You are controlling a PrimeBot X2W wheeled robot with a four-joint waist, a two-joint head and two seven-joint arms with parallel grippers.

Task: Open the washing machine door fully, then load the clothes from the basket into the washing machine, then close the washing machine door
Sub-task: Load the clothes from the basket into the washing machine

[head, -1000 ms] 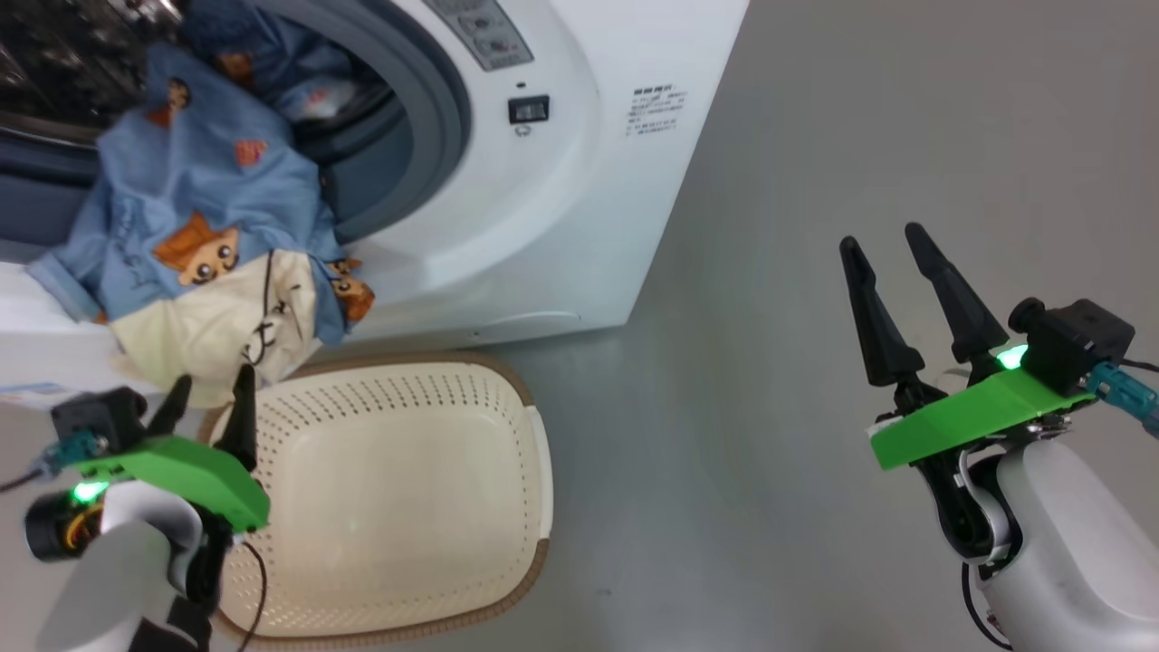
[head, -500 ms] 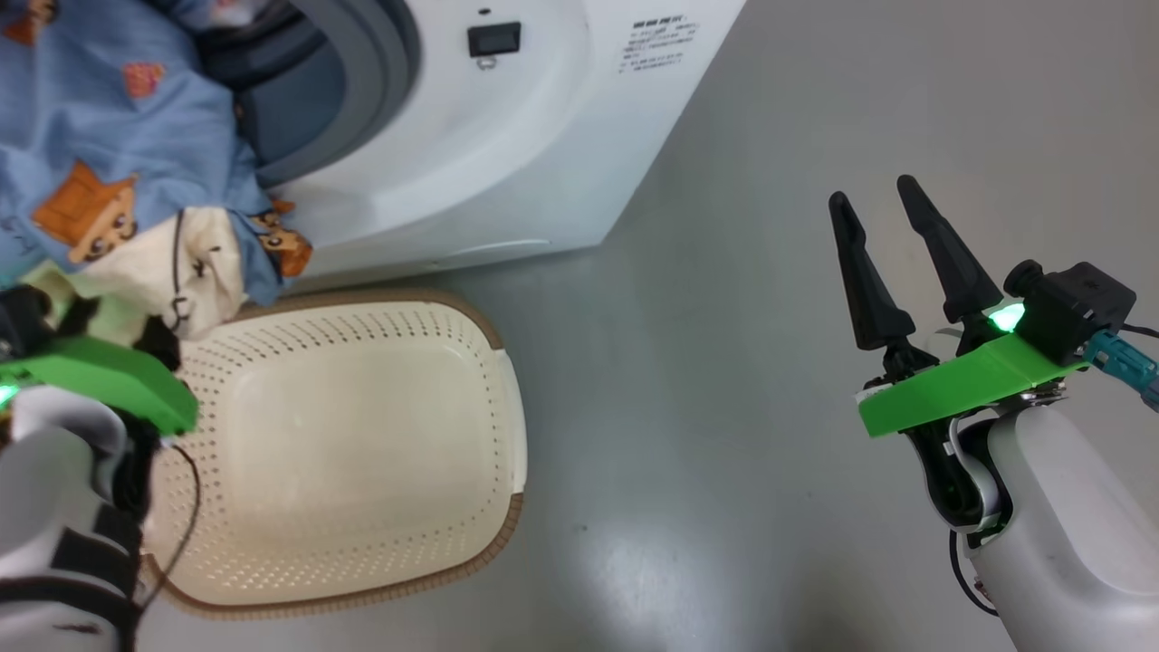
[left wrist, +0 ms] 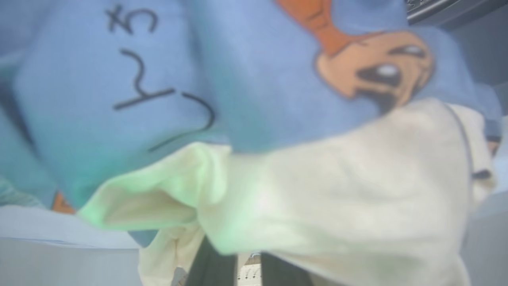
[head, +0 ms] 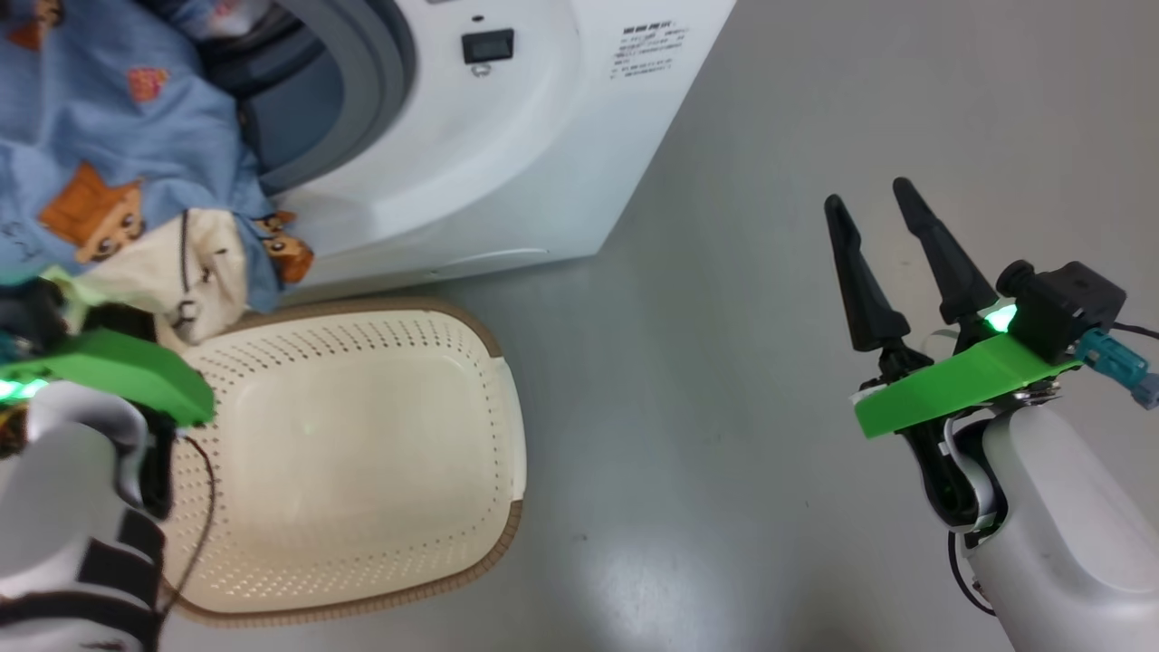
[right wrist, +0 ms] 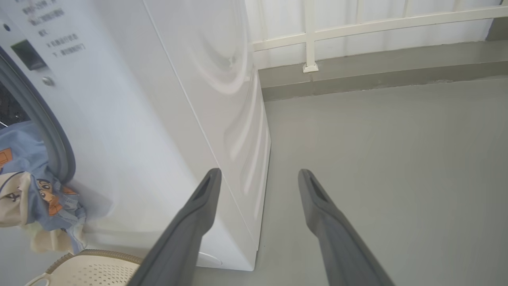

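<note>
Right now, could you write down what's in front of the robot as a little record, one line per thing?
washing machine: white front-loader, drum opening uncovered
clothes: light blue with cartoon print and a cream part, hanging out of the drum opening above the basket's far corner
basket: on the floor before the machine, no clothes in the part that shows
left gripper: at the cream fabric, fingertips hidden under it, grip unclear
right gripper: open, empty, above the floor right of the machine
</note>
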